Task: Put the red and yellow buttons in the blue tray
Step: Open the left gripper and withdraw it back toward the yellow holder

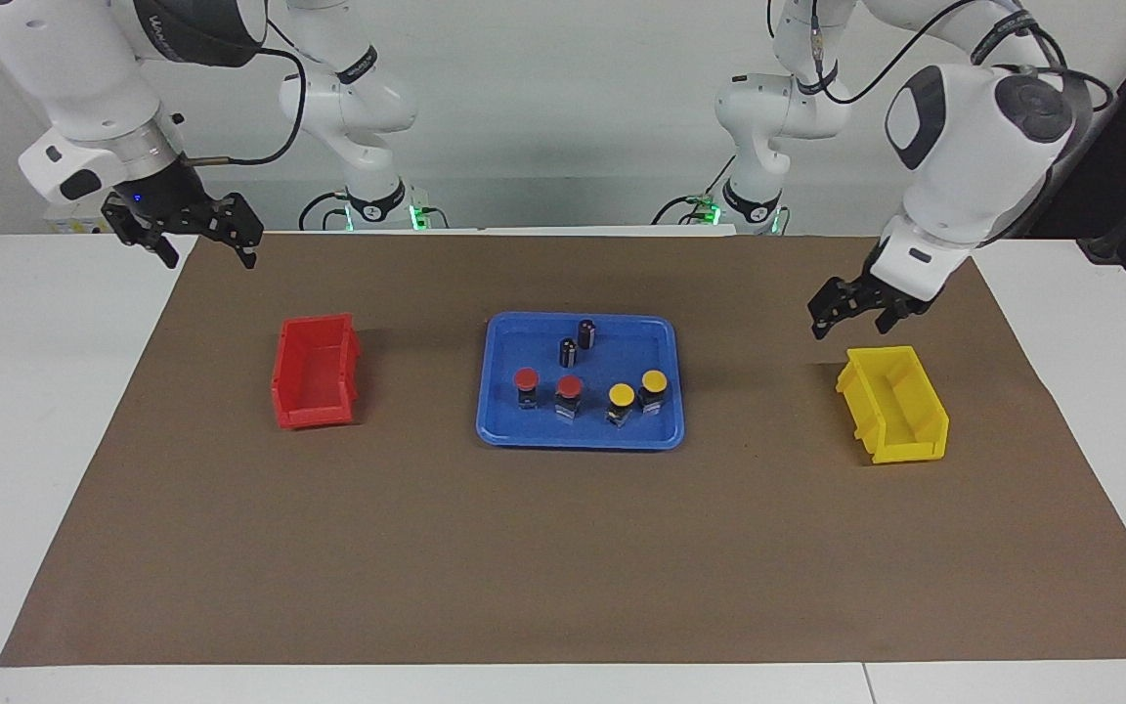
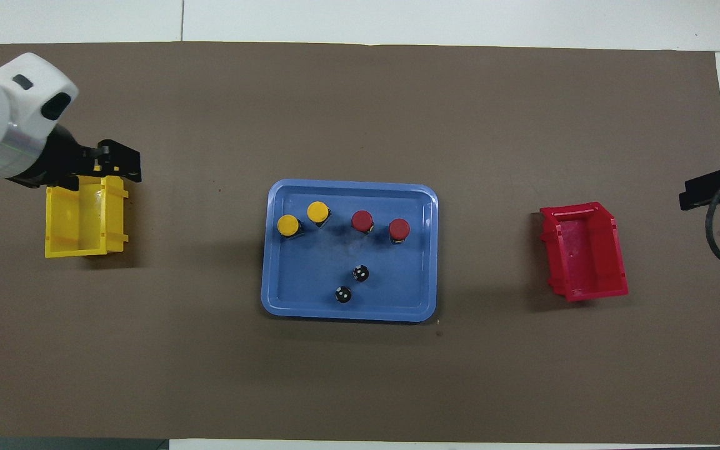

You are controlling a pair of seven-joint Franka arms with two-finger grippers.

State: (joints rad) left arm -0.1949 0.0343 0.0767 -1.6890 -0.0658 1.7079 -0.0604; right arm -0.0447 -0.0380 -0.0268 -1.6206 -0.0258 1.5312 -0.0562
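We find all four small push-buttons already inside the wide, shallow blue plastic tray [image 1: 580, 434]: the two red-capped buttons [image 1: 526, 379] [image 1: 569, 386] and the two yellow-capped buttons [image 1: 621, 395] [image 1: 654, 380] stand in a rough row along the tray's edge farther from the robots, caps up, each short body upright so its long axis is vertical. That row runs along the tray's long side, from one arm's end of the desk toward the other. Two dark capless cylinders [image 1: 577, 342] stand nearer the robots in the same tray.

Our left pincer [image 1: 854, 311] hangs released and empty over the far end of the small deep yellow plastic bin [image 1: 893, 404], well apart from the tray, which lies toward the desk's middle from it. Our right pincer [image 1: 194, 233] waits, spread open, in the air above the mat's edge near the small deep red plastic bin [image 1: 315, 371]. We judge the placing done; neither pincer needs a button now.
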